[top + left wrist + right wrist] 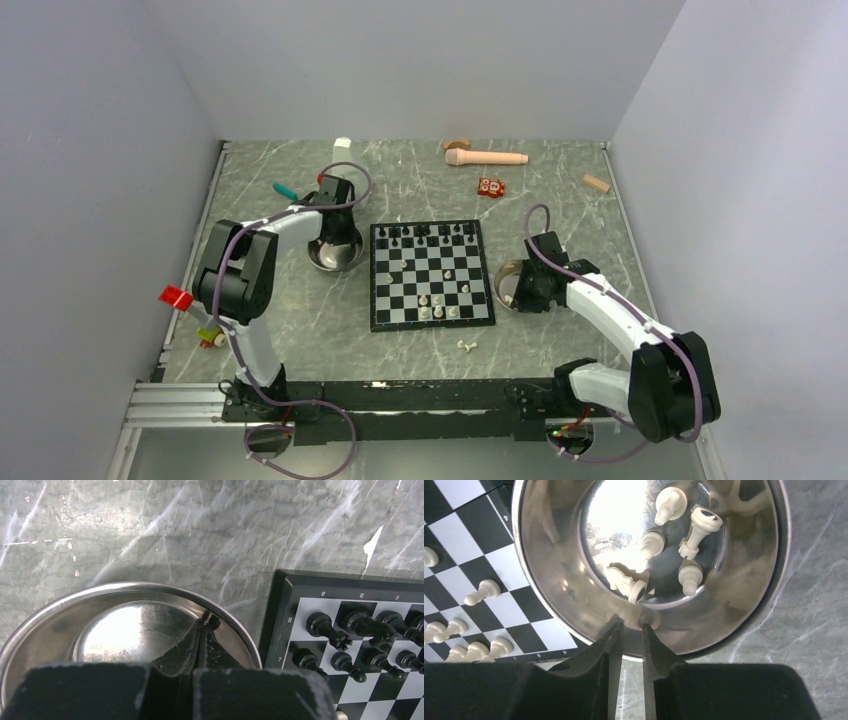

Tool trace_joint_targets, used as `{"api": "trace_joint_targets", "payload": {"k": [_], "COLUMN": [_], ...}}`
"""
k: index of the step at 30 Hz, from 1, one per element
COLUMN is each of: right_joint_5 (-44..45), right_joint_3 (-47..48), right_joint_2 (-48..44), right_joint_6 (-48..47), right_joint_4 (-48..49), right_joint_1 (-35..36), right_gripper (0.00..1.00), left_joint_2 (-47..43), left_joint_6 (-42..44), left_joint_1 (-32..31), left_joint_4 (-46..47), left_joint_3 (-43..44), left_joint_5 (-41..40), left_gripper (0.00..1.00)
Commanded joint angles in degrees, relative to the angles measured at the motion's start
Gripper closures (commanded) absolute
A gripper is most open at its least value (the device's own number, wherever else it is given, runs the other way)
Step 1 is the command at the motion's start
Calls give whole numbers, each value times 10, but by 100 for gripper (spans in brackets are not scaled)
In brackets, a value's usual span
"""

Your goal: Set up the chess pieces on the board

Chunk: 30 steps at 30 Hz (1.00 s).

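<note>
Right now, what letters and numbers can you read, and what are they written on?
"a", "b", "c": white letters on the board, along its black border, in the left wrist view.
"8", "7": on the same border, beside the rows of black pieces.
Border marks in the right wrist view: too small to read.
Red toy in the top view: too blurred to read anything.

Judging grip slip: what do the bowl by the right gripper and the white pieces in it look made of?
Bowl: polished metal, probably stainless steel; mirror-like reflections on its wall. White chess pieces: probably moulded plastic; smooth cream, dull sheen.
</note>
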Motion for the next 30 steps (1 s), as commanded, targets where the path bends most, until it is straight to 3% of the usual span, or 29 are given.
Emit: {"api": "trace_joint_targets", "payload": {"k": [1,6,12,21,30], "right_joint_5": [20,62,64,-7,-1], "right_joint_3": [12,78,182,377,594], "right_joint_2": [-45,-54,21,255,476], "right_joint_6": [15,4,-26,-72,-91], "right_joint_4": [-44,-56,-17,28,2], "right_joint_1": [3,3,1,-30,-31], "right_gripper": [74,67,64,75,68], "left_joint_2": [-26,-100,-169,-284,-356], "left_joint_6": [-6,-9,-9,-12,-18], "left_joint_1": [-4,-4,-4,-31,-40], "left_joint_4": [2,-4,-30,-45,-46], "left_joint_3": [5,-14,-18,-94,-177], "left_joint_5": [-2,-21,-21,4,-5], "left_gripper": [94,86,83,87,85]}}
